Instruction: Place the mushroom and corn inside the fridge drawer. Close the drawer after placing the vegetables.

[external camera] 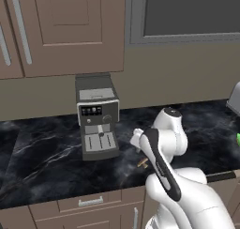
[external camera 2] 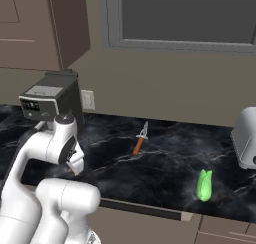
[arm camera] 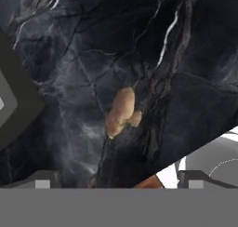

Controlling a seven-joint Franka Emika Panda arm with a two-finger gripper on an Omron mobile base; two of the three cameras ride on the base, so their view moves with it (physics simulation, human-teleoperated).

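Mushroom [arm camera: 122,111] below wide jaws, dark countertop [arm camera: 83,49]

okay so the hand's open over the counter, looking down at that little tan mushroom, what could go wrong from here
1. The mushroom is small and lumpy and lies flat on the dark marble counter; the open gripper may pinch it off-centre, so it could slip out.
2. The coffee machine stands close beside the arm, so a wide swing might clip it.
3. The corn lies near the counter's front edge; a nudge could knock it off.
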